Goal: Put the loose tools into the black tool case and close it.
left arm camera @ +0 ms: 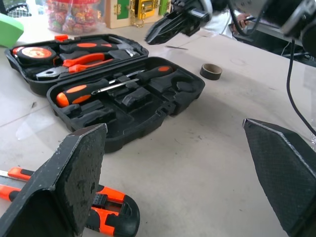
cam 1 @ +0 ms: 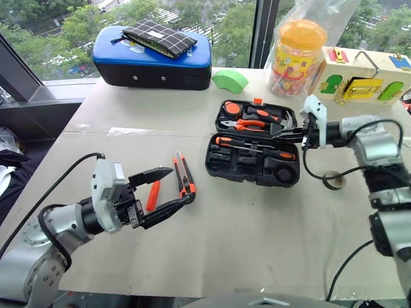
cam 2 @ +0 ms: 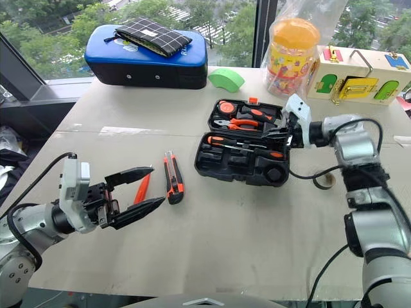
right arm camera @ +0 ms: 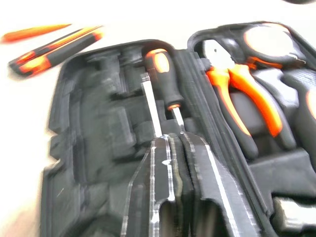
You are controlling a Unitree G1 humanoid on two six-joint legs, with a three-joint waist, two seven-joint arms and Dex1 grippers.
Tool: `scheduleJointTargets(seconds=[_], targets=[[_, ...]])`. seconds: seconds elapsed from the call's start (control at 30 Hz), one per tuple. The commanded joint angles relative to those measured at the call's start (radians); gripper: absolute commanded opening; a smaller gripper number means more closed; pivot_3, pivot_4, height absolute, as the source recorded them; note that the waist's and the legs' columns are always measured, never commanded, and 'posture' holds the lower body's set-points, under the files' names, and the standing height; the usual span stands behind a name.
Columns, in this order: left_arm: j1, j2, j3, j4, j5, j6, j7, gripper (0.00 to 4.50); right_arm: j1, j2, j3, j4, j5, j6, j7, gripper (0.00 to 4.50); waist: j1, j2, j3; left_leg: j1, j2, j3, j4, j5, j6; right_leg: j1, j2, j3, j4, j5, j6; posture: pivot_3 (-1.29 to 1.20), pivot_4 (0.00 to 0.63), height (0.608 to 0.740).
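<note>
Left eye view: black tool case (cam 1: 253,165) open, two screwdrivers (cam 1: 257,147) inside; right gripper (cam 1: 287,135) clenched empty, left gripper (cam 1: 173,187) released.

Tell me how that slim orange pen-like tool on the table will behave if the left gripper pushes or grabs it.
The slim orange tool looks rigid, so it should not bend. It seems thin and rounded, so a sideways push may roll it toward the utility knife beside it. Lying flat on the table, it gives the open left gripper little height to pinch.
</note>
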Motion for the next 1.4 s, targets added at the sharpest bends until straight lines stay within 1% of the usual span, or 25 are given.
scheduleJointTargets(seconds=[0.03, 0.1, 0.17, 0.27, 0.33, 0.4, 0.47, 0.5, 0.57, 0.6, 0.63, 0.67, 0.7, 0.73, 0.83, 0.97, 1.07, 1.13, 1.2, 1.27, 1.33, 1.4], targets=[[0.009, -0.003, 0.010, -0.018, -0.004, -0.020, 0.016, 4.50, 0.123, 0.039, 0.083, -0.114, -0.120, -0.040, -0.176, 0.08, 0.000, -0.001, -0.001, 0.000, 0.000, 0.000, 0.000, 0.000, 0.000, 0.000, 0.000, -0.001, 0.000, 0.000, 0.000, 0.00, 0.150, 0.740], [0.019, -0.004, 0.007, -0.022, 0.000, -0.021, 0.022, 4.50, 0.164, 0.045, 0.150, -0.090, -0.198, -0.073, -0.224, 0.08, -0.003, 0.002, -0.001, 0.000, -0.001, 0.000, 0.000, 0.000, 0.000, 0.000, 0.000, 0.000, 0.000, 0.000, 0.000, 0.00, 0.150, 0.740], [0.033, -0.006, 0.006, -0.027, 0.004, -0.022, 0.030, 4.50, 0.188, 0.042, 0.197, -0.068, -0.241, -0.111, -0.238, 0.08, -0.007, -0.001, -0.004, 0.003, -0.001, 0.003, 0.000, 0.000, 0.000, 0.001, 0.001, 0.002, 0.001, 0.000, 0.000, 0.00, 0.150, 0.740], [0.067, -0.022, 0.015, -0.027, 0.020, -0.034, 0.056, 4.50, 0.201, 0.041, 0.193, -0.092, -0.240, -0.148, -0.246, 0.08, -0.007, -0.005, -0.007, 0.013, 0.000, 0.005, -0.002, 0.000, 0.000, 0.007, 0.001, 0.004, 0.001, -0.001, 0.000, 0.00, 0.150, 0.740], [0.088, -0.058, 0.036, -0.030, 0.018, -0.028, 0.122, 4.50, 0.210, 0.047, 0.135, -0.173, -0.171, -0.174, -0.233, 0.08, -0.003, -0.006, -0.008, 0.014, 0.001, 0.004, -0.002, 0.000, -0.001, 0.008, 0.001, 0.004, 0.000, -0.001, 0.000, 0.00, 0.150, 0.740], [0.110, -0.111, 0.049, -0.033, 0.055, -0.032, 0.223, 4.50, 0.230, 0.054, 0.064, -0.289, -0.077, -0.177, -0.212, 0.08, 0.001, -0.008, -0.008, 0.013, 0.002, 0.005, -0.002, 0.000, -0.001, 0.008, -0.001, 0.004, 0.000, -0.001, 0.000, 0.00, 0.150, 0.740], [0.138, -0.167, 0.055, -0.038, 0.083, -0.017, 0.326, 4.50, 0.256, 0.055, -0.006, -0.414, 0.047, -0.150, -0.173, 0.08, 0.001, -0.002, -0.004, 0.011, 0.001, 0.004, -0.002, 0.000, -0.001, 0.007, -0.004, 0.003, -0.001, -0.001, 0.000, 0.00, 0.150, 0.740], [0.150, -0.202, 0.056, -0.040, 0.112, -0.012, 0.393, 4.50, 0.278, 0.042, -0.031, -0.479, 0.104, -0.120, -0.148, 0.31, 0.001, 0.000, -0.003, 0.009, 0.000, 0.005, -0.002, 0.000, -0.001, 0.006, -0.005, 0.004, -0.001, -0.001, 0.000, 0.00, 0.150, 0.740], [0.158, -0.273, 0.051, -0.049, 0.181, 0.059, 0.590, 4.50, 0.354, -0.012, -0.061, -0.627, 0.222, -0.049, -0.076, 0.88, 0.005, 0.000, -0.002, 0.008, 0.000, 0.006, -0.004, -0.001, 0.000, 0.004, -0.005, 0.005, -0.001, 0.000, 0.000, 0.00, 0.150, 0.740], [0.151, -0.298, 0.039, -0.059, 0.191, 0.089, 0.652, 4.50, 0.384, -0.035, -0.072, -0.687, 0.269, -0.010, -0.061, 1.38, 0.009, -0.003, -0.004, 0.007, 0.000, 0.005, -0.004, -0.001, 0.000, 0.004, -0.006, 0.003, -0.001, 0.000, 0.000, 0.00, 0.150, 0.740], [0.143, -0.309, 0.023, -0.071, 0.196, 0.113, 0.683, 4.50, 0.403, -0.050, -0.079, -0.725, 0.301, 0.020, -0.058, 2.00, 0.010, -0.005, -0.005, 0.006, 0.000, 0.003, -0.004, -0.001, -0.001, 0.004, -0.005, 0.002, -0.002, 0.001, 0.003, 0.00, 0.150, 0.740], [0.130, -0.315, -0.006, -0.086, 0.202, 0.132, 0.703, 4.50, 0.422, -0.068, -0.081, -0.758, 0.320, 0.040, -0.056, 2.20, 0.010, -0.007, -0.006, 0.006, 0.000, 0.001, -0.004, -0.001, -0.001, 0.005, -0.005, 0.001, -0.003, 0.001, 0.003, 0.00, 0.150, 0.740], [0.115, -0.321, -0.029, -0.099, 0.201, 0.153, 0.722, 4.50, 0.439, -0.083, -0.081, -0.786, 0.331, 0.052, -0.056, 2.67, 0.012, -0.007, -0.006, 0.005, 0.001, -0.001, -0.004, -0.001, -0.001, 0.004, -0.006, 0.000, -0.003, -0.001, 0.000, 0.00, 0.150, 0.740], [0.091, -0.335, -0.050, -0.114, 0.185, 0.181, 0.749, 4.50, 0.455, -0.096, -0.086, -0.814, 0.347, 0.064, -0.055, 2.96, 0.017, -0.006, -0.005, 0.005, 0.001, -0.001, -0.004, -0.001, -0.001, 0.004, -0.006, -0.001, -0.003, -0.001, 0.000, 0.00, 0.150, 0.740], [0.032, -0.352, -0.103, -0.154, 0.150, 0.262, 0.806, 4.50, 0.484, -0.121, -0.118, -0.876, 0.407, 0.103, -0.069, 4.42, 0.019, -0.004, -0.004, 0.005, 0.000, 0.001, -0.002, -0.001, -0.001, 0.004, -0.009, 0.001, -0.003, -0.001, 0.000, 0.00, 0.150, 0.740], [-0.069, -0.359, -0.147, -0.174, 0.135, 0.369, 0.895, 4.50, 0.529, -0.158, -0.168, -0.926, 0.457, 0.110, -0.072, 4.47, 0.026, -0.004, -0.004, 0.005, -0.001, 0.002, -0.001, -0.001, -0.001, 0.004, -0.010, 0.002, -0.004, -0.001, 0.000, 0.00, 0.150, 0.740], [-0.171, -0.375, -0.210, -0.149, 0.165, 0.468, 0.982, 4.50, 0.566, -0.183, -0.175, -0.940, 0.440, 0.085, -0.080, 4.47, 0.028, -0.005, -0.004, 0.002, -0.001, 0.000, -0.001, -0.001, -0.001, 0.004, -0.005, -0.001, -0.006, -0.001, 0.000, 0.00, 0.150, 0.740], [-0.217, -0.377, -0.252, -0.135, 0.193, 0.505, 1.011, 4.50, 0.579, -0.190, -0.180, -0.949, 0.441, 0.081, -0.092, 4.47, 0.027, -0.005, -0.004, -0.001, -0.002, -0.001, -0.001, -0.001, -0.001, 0.003, -0.004, -0.002, -0.006, 0.000, 0.000, 0.00, 0.150, 0.740], [-0.241, -0.382, -0.268, -0.127, 0.206, 0.523, 1.021, 4.50, 0.585, -0.194, -0.185, -0.959, 0.447, 0.083, -0.104, 4.47, 0.022, -0.005, -0.004, -0.002, -0.003, 0.000, 0.000, -0.001, -0.001, 0.002, -0.003, -0.001, -0.007, 0.000, 0.000, 0.00, 0.150, 0.740], [-0.251, -0.392, -0.237, -0.119, 0.224, 0.520, 1.040, 4.50, 0.601, -0.202, -0.207, -0.976, 0.457, 0.088, -0.121, 4.47, 0.023, -0.005, -0.004, -0.002, -0.003, 0.000, 0.000, -0.001, -0.001, 0.002, -0.002, 0.000, -0.007, 0.000, 0.000, 0.00, 0.150, 0.740], [-0.225, -0.363, -0.212, -0.132, 0.243, 0.492, 1.013, 4.50, 0.616, -0.210, -0.224, -0.989, 0.471, 0.091, -0.128, 4.47, 0.025, -0.005, -0.004, -0.002, -0.003, -0.001, 0.000, -0.001, -0.001, 0.002, 0.000, -0.001, -0.007, 0.000, 0.000, 0.00, 0.150, 0.740], [-0.190, -0.355, -0.179, -0.150, 0.231, 0.473, 0.978, 4.50, 0.628, -0.213, -0.232, -0.995, 0.481, 0.090, -0.132, 4.47, 0.024, -0.005, -0.004, -0.002, -0.002, -0.002, 0.000, -0.001, -0.001, 0.002, 0.002, 0.000, -0.007, -0.001, 0.000, 0.00, 0.150, 0.740]])
